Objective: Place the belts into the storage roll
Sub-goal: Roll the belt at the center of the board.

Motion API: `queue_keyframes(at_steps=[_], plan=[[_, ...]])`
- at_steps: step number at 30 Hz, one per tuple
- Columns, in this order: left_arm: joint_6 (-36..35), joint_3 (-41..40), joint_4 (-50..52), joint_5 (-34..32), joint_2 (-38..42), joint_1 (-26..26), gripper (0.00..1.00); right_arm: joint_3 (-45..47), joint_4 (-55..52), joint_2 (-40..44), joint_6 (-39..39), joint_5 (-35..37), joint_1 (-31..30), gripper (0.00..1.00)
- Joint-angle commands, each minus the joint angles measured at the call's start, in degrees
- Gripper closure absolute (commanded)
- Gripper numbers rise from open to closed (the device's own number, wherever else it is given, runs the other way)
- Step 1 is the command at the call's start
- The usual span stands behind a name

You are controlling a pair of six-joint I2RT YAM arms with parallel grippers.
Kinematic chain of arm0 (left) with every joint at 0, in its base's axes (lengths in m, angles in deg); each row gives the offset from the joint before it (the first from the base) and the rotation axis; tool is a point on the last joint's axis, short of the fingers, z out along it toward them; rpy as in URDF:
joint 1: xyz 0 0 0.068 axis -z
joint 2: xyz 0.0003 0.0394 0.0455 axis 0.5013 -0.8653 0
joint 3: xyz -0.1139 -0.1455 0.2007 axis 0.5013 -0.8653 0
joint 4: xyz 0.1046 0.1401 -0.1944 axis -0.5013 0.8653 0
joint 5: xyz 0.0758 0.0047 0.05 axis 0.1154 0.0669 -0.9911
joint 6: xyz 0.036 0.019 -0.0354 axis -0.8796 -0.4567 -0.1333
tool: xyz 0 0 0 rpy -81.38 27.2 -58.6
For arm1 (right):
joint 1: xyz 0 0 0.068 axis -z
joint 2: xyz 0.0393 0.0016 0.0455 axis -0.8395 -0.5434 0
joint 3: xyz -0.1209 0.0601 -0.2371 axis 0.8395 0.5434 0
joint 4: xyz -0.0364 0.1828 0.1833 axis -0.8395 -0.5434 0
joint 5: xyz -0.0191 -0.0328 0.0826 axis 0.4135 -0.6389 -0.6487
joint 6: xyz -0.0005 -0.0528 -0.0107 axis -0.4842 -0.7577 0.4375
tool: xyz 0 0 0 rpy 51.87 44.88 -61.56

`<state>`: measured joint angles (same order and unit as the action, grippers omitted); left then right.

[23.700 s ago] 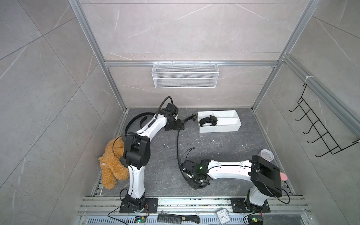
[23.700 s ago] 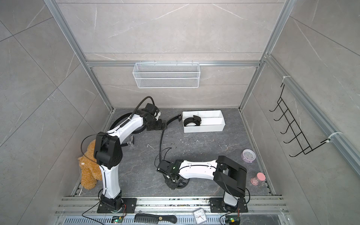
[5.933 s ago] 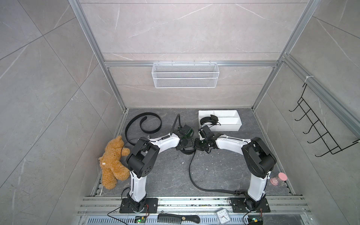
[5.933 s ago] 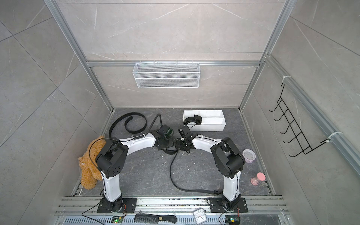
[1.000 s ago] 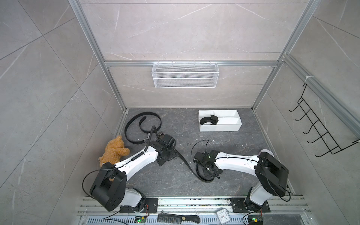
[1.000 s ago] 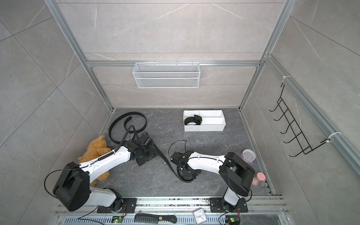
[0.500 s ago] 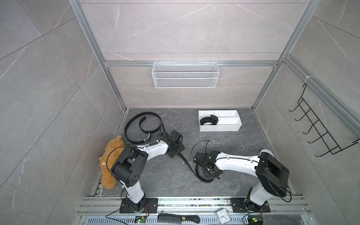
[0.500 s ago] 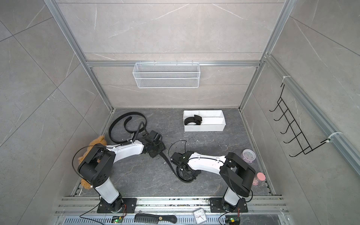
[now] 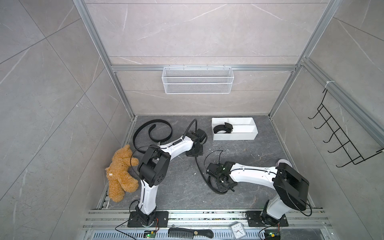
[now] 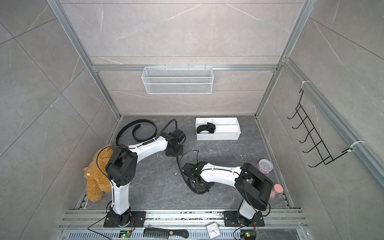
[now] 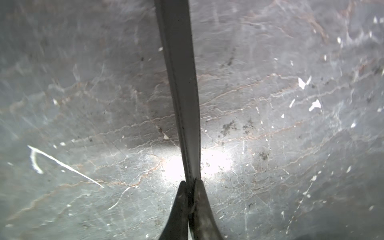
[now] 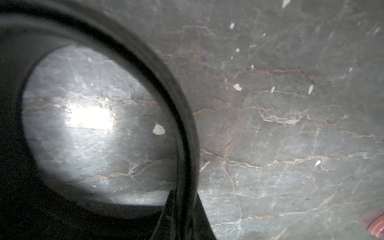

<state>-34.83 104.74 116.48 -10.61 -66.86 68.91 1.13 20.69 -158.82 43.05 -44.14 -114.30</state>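
One black belt (image 9: 200, 170) stretches across the dark floor between my two grippers. My left gripper (image 9: 194, 154) is shut on its straight end; in the left wrist view the strap (image 11: 180, 83) runs out from between the closed fingertips (image 11: 190, 182). My right gripper (image 9: 221, 183) is shut on the coiled end, a loop (image 12: 166, 72) in the right wrist view. A second belt (image 9: 222, 129) lies coiled in a left compartment of the white storage roll (image 9: 234, 136) at the back. A third belt (image 9: 160, 131) curls on the floor at the back left.
A brown teddy bear (image 9: 120, 172) lies by the left wall. A white wire basket (image 9: 197, 83) hangs on the back wall and a black hook rack (image 9: 340, 141) on the right wall. A lidded tub (image 10: 265, 165) and a pink bottle (image 10: 276, 190) stand at right.
My left gripper has closed on the belt's straight end, and the left arm has swung toward the back middle. The right gripper has stayed on the coil.
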Motion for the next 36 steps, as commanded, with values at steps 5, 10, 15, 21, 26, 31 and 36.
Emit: queue_keyframes(at_steps=[5,10,15,21,26,31,36], plan=[[-15.38,15.3,15.1,2.71,-8.2,-0.19,1.0,-1.49,3.32,-3.29,0.0,-3.87,-4.8,1.0],[-19.57,14.68,21.05,2.36,-9.09,0.71,1.0,-2.82,0.42,-4.01,0.23,-0.84,-5.81,1.0],[-22.7,7.42,16.95,5.11,-5.53,1.03,1.0,-2.76,1.97,-3.22,-2.05,-1.66,-6.18,1.0],[-24.96,6.81,9.78,10.07,-4.6,1.51,1.0,-8.98,1.77,-5.69,-5.88,0.01,-8.93,1.0],[-25.98,5.7,6.02,16.29,-2.82,2.67,1.0,-11.01,1.89,-8.59,-6.89,0.44,-9.83,1.0],[-24.98,2.02,6.88,15.56,-0.89,3.52,0.7,-13.45,2.21,-10.92,-7.26,0.16,-10.37,1.0],[-21.77,-6.14,1.24,13.66,7.97,3.34,0.32,-15.28,2.8,-13.32,-7.84,-0.71,-10.43,1.0]])
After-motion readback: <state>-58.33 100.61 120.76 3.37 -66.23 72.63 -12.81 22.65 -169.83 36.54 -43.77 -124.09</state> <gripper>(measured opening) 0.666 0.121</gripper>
